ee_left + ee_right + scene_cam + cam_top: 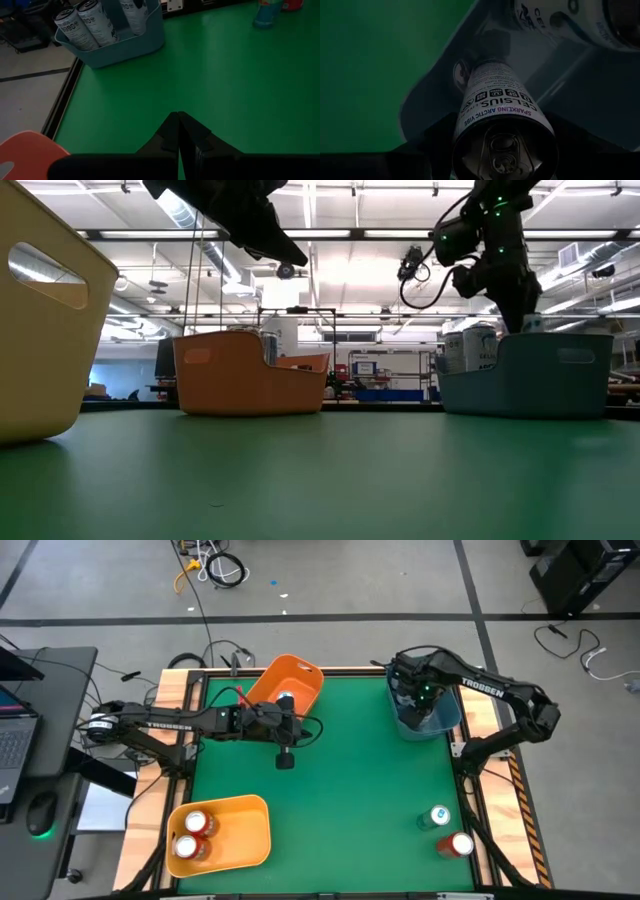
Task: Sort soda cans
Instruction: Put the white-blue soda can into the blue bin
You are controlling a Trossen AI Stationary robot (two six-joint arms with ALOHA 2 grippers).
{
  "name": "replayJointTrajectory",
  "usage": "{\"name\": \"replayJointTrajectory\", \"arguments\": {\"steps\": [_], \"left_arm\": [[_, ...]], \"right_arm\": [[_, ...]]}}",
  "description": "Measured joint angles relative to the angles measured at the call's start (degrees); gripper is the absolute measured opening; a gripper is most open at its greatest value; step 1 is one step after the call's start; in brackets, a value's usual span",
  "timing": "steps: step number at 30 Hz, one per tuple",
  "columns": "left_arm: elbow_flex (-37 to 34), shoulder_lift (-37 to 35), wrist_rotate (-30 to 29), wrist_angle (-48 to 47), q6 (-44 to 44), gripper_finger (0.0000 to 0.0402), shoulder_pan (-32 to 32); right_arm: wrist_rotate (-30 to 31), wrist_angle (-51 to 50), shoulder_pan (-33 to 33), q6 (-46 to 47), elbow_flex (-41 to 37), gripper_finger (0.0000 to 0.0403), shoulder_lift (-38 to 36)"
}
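My right gripper (pixel 418 700) hangs over the blue bin (pixel 447 721), shut on a pale soda can (pixel 495 115) that reaches down into it. Two more pale cans (pixel 85 25) lean against the bin's wall. My left gripper (pixel 178 131) is shut and empty above the green table, just in front of the orange bin (pixel 300 675), where one can (pixel 286 699) stands. Two red-orange cans (pixel 190 835) lie in the yellow bin (pixel 245 830). A white-and-light-blue can (pixel 439 817) and a red-orange can (pixel 457 845) stand on the table near its right front corner. My right gripper pinches the pale can between its two fingers (pixel 420 157), near the can's top end (pixel 470 145), coming from above and pointing down. The can hangs below the fingers, its silvery top (pixel 502 152) toward the wrist and its bottom end inside the blue bin.
The three bins stand along the table's edges: orange at the far left, blue at the far right, yellow at the near left. Open green tabletop (pixel 350 780) lies between them. A laptop and a mouse sit on a desk left of the table.
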Motion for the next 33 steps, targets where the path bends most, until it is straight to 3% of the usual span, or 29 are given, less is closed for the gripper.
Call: {"name": "replayJointTrajectory", "arguments": {"steps": [25,33], "left_arm": [[0.00,0.00,0.04,-0.21,0.26,0.0006,0.00],[0.00,0.00,0.06,-0.30,0.24,0.0006,0.00]], "right_arm": [[0.69,4.70,-1.91,-1.47,1.16,0.0247,0.20],[0.67,5.30,-1.91,-1.43,1.29,0.0323,0.15]]}}
